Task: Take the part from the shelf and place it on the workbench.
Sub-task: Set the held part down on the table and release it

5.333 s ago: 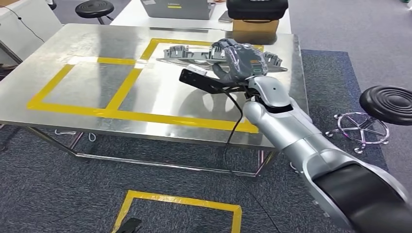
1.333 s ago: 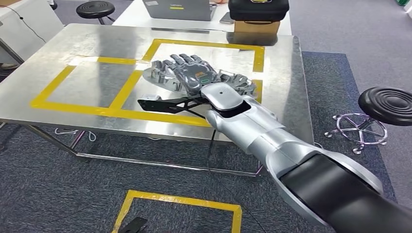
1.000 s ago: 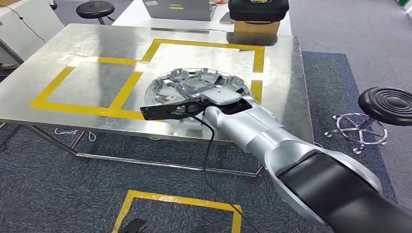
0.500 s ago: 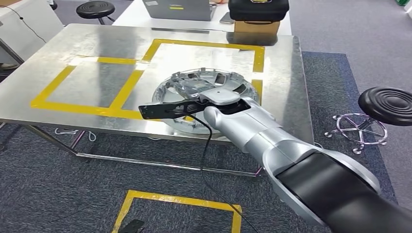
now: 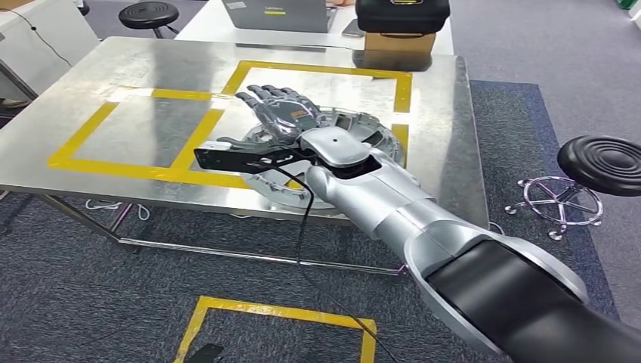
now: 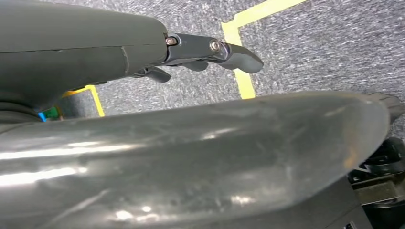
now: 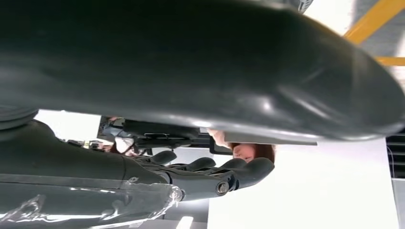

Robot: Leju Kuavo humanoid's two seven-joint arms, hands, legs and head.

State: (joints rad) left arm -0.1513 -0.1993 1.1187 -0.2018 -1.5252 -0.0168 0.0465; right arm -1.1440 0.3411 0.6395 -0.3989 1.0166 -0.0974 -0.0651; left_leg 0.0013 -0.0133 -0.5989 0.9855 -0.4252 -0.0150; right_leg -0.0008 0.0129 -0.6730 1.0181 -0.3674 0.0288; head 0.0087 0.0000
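Right hand [image 5: 283,113] was over the round grey part [image 5: 355,136], palm turned down, fingers spread apart and extended toward the far left; nothing was held in it. The part lay on the steel workbench [image 5: 113,128], at the near right of the top, partly hidden under the right wrist and forearm. It sat across the near edge of the far-right yellow tape square [image 5: 325,69], its near rim close to the table's near edge. Whether the palm touched the part could not be told.

Left hand [image 6: 210,50] was seen in the left wrist view, hanging over grey carpet [image 6: 310,43] with yellow floor tape [image 6: 241,76]; its dark fingers were slightly curved with nothing in them, though only a few fingers showed, so the full state could not be told.

Beyond the workbench, on a white table: a laptop [image 5: 276,13], a black case [image 5: 402,15] stacked on a cardboard box [image 5: 397,45]. A black stool [image 5: 601,162] stood to the right, another stool [image 5: 149,13] at far left.
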